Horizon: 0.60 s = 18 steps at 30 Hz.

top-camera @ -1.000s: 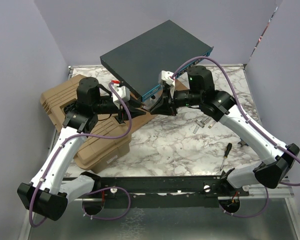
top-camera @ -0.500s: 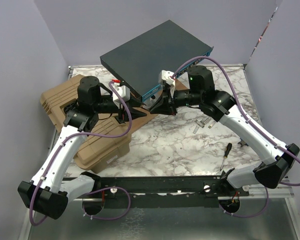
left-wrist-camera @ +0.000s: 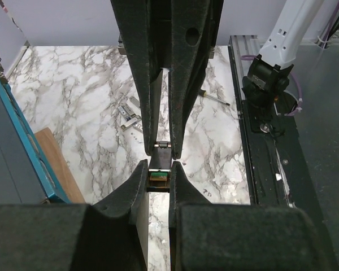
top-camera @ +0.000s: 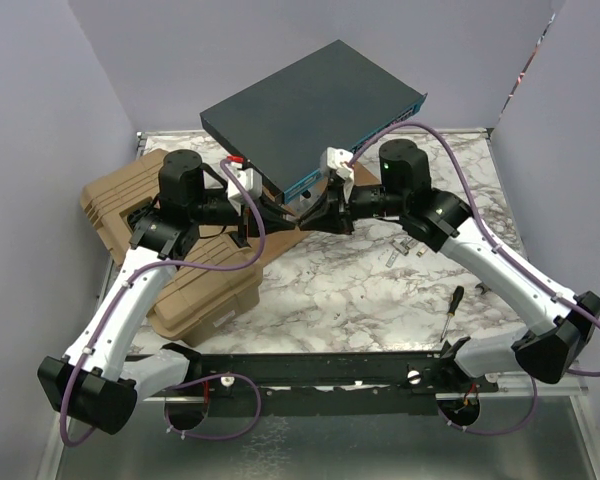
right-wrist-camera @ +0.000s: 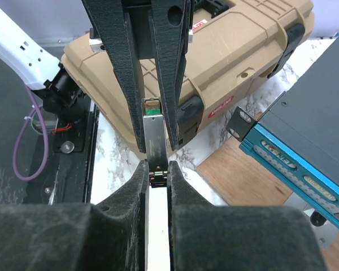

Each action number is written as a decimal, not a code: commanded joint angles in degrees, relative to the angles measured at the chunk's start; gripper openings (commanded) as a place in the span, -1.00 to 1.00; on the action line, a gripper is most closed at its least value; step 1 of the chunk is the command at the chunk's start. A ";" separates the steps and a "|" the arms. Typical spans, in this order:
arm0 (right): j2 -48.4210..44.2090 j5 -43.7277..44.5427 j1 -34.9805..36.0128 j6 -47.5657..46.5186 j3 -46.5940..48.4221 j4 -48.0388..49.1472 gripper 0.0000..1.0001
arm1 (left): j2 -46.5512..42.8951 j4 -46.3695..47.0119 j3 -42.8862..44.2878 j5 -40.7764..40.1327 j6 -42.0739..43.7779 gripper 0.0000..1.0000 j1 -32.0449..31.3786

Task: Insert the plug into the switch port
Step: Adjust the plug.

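The plug (right-wrist-camera: 154, 130), a slim metal module with a green contact end, hangs in the air between both grippers. My right gripper (right-wrist-camera: 158, 166) is shut on its latch end. My left gripper (left-wrist-camera: 158, 169) is shut on the green end of the plug (left-wrist-camera: 159, 164). The two grippers meet tip to tip, left gripper (top-camera: 285, 213) against right gripper (top-camera: 308, 213), just in front of the switch (top-camera: 310, 110). That dark grey box is tilted up, and its teal front face (right-wrist-camera: 296, 169) with the ports lies to the side of the plug.
A tan ribbed case (top-camera: 120, 200) lies under the left arm. A wooden board (right-wrist-camera: 254, 175) sits under the switch. A screwdriver (top-camera: 452, 305) and small metal parts (top-camera: 402, 248) lie on the marble table (top-camera: 330, 290) near the right arm.
My left gripper closed on the plug's free end. The right gripper stayed in place, still holding the plug.
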 commanded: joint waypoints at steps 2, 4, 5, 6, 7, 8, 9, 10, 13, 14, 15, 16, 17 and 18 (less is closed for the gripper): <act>-5.14 5.26 0.32 4.13 -6.94 13.08 -0.52 | -0.69 2.61 0.33 1.77 1.50 -1.00 -0.65; -6.64 6.21 0.34 5.50 -9.19 16.53 -0.36 | -1.11 4.75 -0.45 0.12 0.10 -1.00 -0.69; -7.26 6.33 0.33 5.93 -10.01 17.85 -0.30 | -1.39 7.09 -1.02 -0.84 -1.77 -1.00 -0.65; -7.81 6.46 0.30 6.64 -10.96 19.25 -0.26 | -1.94 10.01 -1.99 -1.72 -4.34 -1.00 -0.70; -8.27 6.51 0.24 7.46 -11.79 20.74 -0.22 | -2.61 14.66 -3.28 -2.65 -8.70 -1.00 -0.65; -8.83 6.69 0.16 8.13 -12.56 21.59 -0.20 | -3.53 21.06 -5.31 -3.82 -13.62 -1.00 -0.65; -9.52 7.10 0.06 9.03 -13.59 24.33 -0.19 | -4.70 28.51 -8.14 -5.56 -19.11 -1.00 -0.65; -10.41 7.40 -0.14 9.98 -14.93 26.76 -0.19 | -5.91 40.29 -11.08 -7.71 -24.65 -1.00 -0.65; -13.38 9.46 -0.77 13.58 -19.21 34.56 -0.02 | -8.36 53.53 -17.46 -12.94 -32.28 -1.00 -0.80; -14.12 9.72 -0.88 14.61 -20.39 36.71 0.04 | -8.45 53.73 -17.74 -13.44 -32.59 -1.00 -0.86; -14.47 9.68 -0.97 14.85 -20.96 38.15 0.08 | -8.40 53.71 -17.76 -13.40 -33.01 -1.00 -0.92; -14.53 9.34 -0.98 16.63 -20.92 38.55 0.09 | -8.40 53.74 -17.76 -13.46 -33.29 -1.00 -0.95; -14.41 9.19 -1.05 17.23 -20.73 38.57 0.10 | -8.46 53.80 -17.76 -13.44 -33.50 -1.00 -1.11; -14.22 9.20 -1.09 17.77 -20.61 38.77 0.10 | -8.59 53.90 -17.76 -13.48 -33.66 -1.00 -1.28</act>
